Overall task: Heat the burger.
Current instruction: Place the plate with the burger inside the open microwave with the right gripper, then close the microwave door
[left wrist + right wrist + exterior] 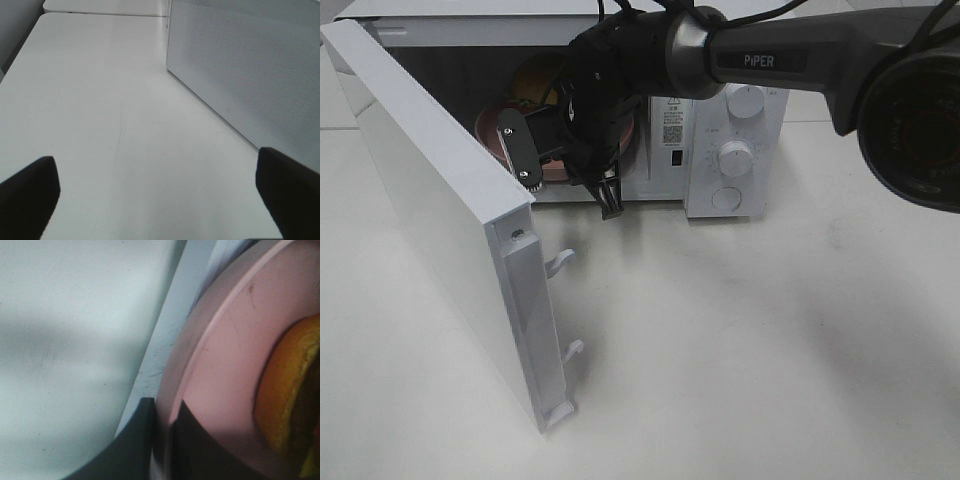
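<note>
On the table (770, 350), a white microwave (705, 195) with its door (430, 200) swung wide toward the left of the high view, and two latch hooks (560, 262) on the door's free edge. On the control strip at the right of the cabinet, two round knobs (747, 101), one above the other. Inside the cavity, the burger (535, 85) on a pink plate (490, 135) near the front, mostly hidden behind the right arm in the high view, with only a sliver of golden bun visible there. Clearer in the right wrist view: orange-brown bun with a dark layer under it, set well in from the plate's rim. Right end effector (162, 445) reaching into the opening and clamped on the near rim of the plate, with one dark finger (135, 440) outside the rim and the other on the plate's pink face. Left end effector (160, 195) out of the high view. In its own wrist view, spread fully apart and gripping nothing, with dark fingertips at either side over bare table, near the dotted white face of the door.
</note>
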